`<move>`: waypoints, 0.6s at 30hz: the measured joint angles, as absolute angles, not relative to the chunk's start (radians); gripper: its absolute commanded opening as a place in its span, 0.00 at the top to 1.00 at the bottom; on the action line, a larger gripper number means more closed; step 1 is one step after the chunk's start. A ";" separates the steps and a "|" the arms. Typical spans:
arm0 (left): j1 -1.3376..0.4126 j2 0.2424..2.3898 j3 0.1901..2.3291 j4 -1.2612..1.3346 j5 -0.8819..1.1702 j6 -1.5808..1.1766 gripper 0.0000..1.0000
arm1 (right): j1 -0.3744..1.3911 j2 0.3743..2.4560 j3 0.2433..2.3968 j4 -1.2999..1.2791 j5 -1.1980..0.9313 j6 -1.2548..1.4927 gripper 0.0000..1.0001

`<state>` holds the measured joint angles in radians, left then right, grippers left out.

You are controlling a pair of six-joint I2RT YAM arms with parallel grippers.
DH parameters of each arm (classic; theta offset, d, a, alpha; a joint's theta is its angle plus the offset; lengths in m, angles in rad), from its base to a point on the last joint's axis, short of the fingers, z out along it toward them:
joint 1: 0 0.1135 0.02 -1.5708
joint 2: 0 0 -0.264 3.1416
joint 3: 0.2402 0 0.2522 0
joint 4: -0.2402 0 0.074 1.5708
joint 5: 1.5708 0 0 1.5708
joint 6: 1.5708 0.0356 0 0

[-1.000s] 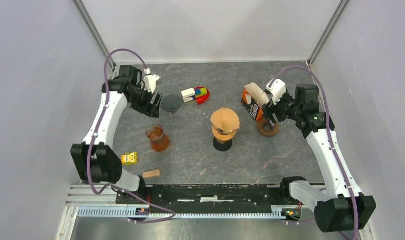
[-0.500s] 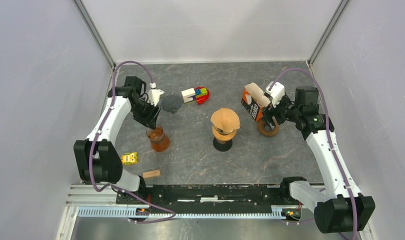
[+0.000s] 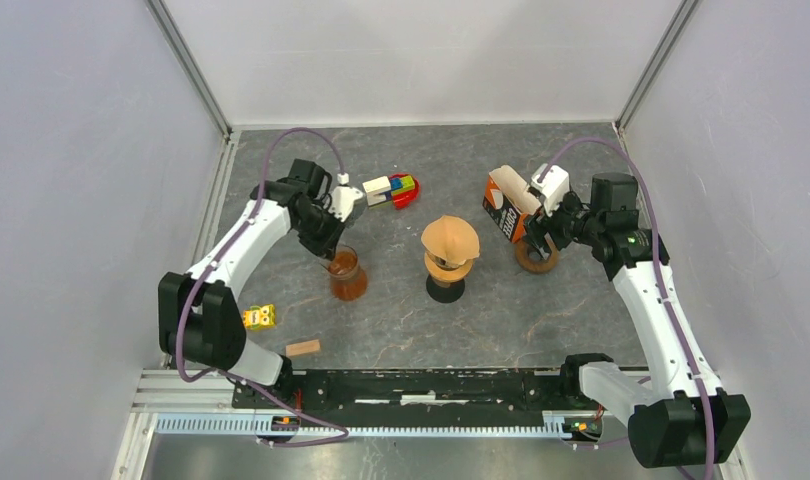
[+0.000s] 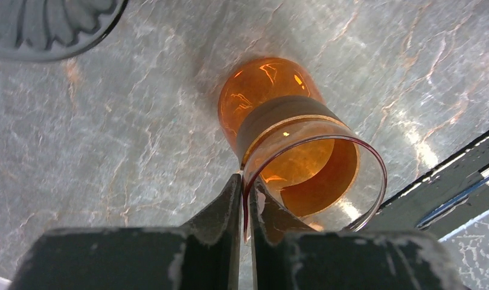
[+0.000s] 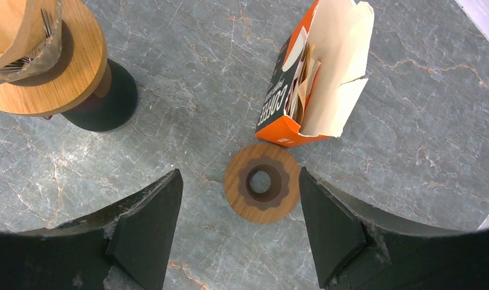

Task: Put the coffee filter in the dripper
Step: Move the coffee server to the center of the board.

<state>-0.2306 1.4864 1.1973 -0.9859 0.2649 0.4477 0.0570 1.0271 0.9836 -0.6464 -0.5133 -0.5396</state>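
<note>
We had our left gripper point(image 4: 246, 181) clenched on the rim of the amber glass carafe point(image 4: 269, 109), which was left of centre in the overhead frame. Our right gripper point(image 5: 237, 181) hung with its jaws spread wide above the round wooden ring point(image 5: 281, 202), just beside the torn-open orange cardboard box point(image 5: 277, 118) at the right. The brown paper coffee filter point(image 3: 450, 236) sat in the wooden-collared clear dripper point(image 5: 73, 78) at the centre, apart from both grippers.
</note>
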 measured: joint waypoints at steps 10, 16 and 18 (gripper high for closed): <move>-0.349 1.512 1.217 -0.938 0.239 0.369 0.64 | 0.029 1.047 0.971 -0.651 -0.397 -0.557 0.22; -0.349 1.512 1.230 -0.937 0.234 0.353 0.37 | 0.011 1.162 0.896 -0.656 -0.319 -0.636 0.22; -0.349 1.512 1.243 -0.936 0.232 0.348 0.28 | 0.011 1.206 0.881 -0.661 -0.315 -0.661 0.21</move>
